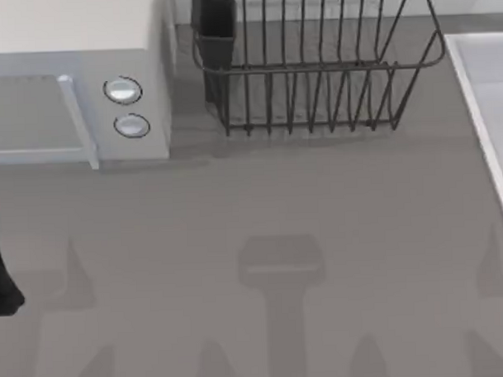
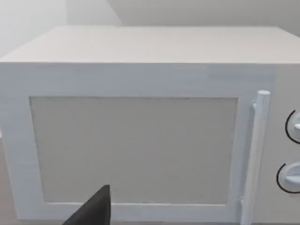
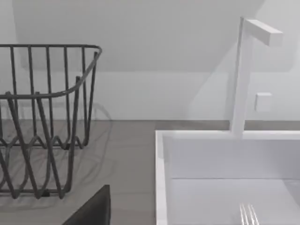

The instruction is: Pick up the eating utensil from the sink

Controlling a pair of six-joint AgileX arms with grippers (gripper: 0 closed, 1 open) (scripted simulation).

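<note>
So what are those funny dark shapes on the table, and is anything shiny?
Top view: the soft grey shapes on the table are shadows cast from above. The microwave knobs glint. Right wrist view: the dish rack casts faint wiry shadows, and the fork tines gleam in the sink.

Rack (image 1: 313, 62) left of sink (image 1: 480, 106); faucet (image 3: 243, 75) behind; ctr tabletop (image 1: 260, 205) open.

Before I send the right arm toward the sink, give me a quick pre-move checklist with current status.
1. Fork located in the sink: ok, its tines show at the basin floor.
2. Fork handle direction: cannot tell, cut off.
3. Dish rack apart from the sink: ok.
4. Faucet upright at the sink's rear rim, mind it: ok.
5. Right fingers open: cannot tell.
6. Left arm parked at the table's left edge: ok.
</note>
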